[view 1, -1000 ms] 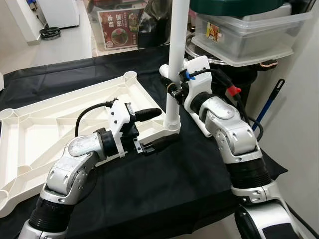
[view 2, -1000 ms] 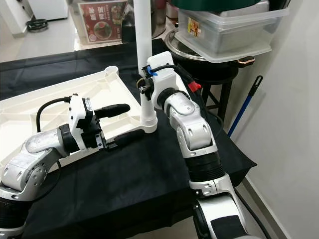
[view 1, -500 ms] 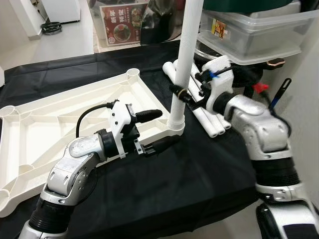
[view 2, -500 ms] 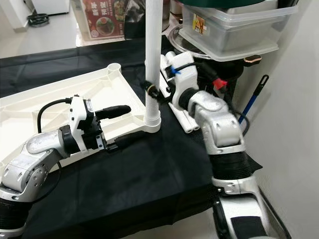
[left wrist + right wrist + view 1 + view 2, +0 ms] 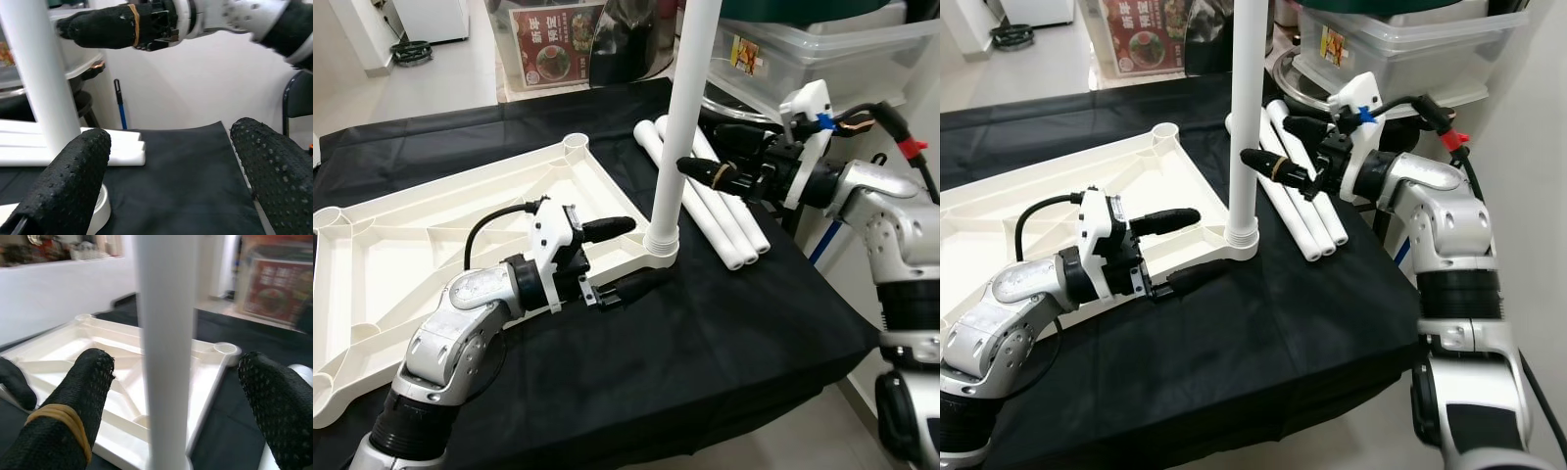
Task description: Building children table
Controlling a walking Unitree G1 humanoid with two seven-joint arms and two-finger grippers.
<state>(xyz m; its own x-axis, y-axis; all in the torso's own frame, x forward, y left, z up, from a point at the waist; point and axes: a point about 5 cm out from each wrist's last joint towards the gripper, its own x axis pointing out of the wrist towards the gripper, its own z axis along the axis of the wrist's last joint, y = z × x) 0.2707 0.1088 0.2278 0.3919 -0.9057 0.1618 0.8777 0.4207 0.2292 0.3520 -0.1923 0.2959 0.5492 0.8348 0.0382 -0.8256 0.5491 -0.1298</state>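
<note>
The right gripper (image 5: 705, 155) has let go of the upright table leg (image 5: 685, 117) and drawn back toward the robot's right, its fingers (image 5: 73, 396) now spread apart with the leg standing free between them in the right wrist view. A second ago it was clamped around that leg. The leg stands on its own in the corner socket (image 5: 661, 245) of the upturned white tabletop (image 5: 431, 235), which lies on the black-draped counter (image 5: 705, 333). The left gripper (image 5: 622, 257) stays at the tabletop's edge beside the socket, fingers spread, steadying nothing visibly. One leg looks seated; three spare legs (image 5: 715, 211) lie just beyond, likely next.
</note>
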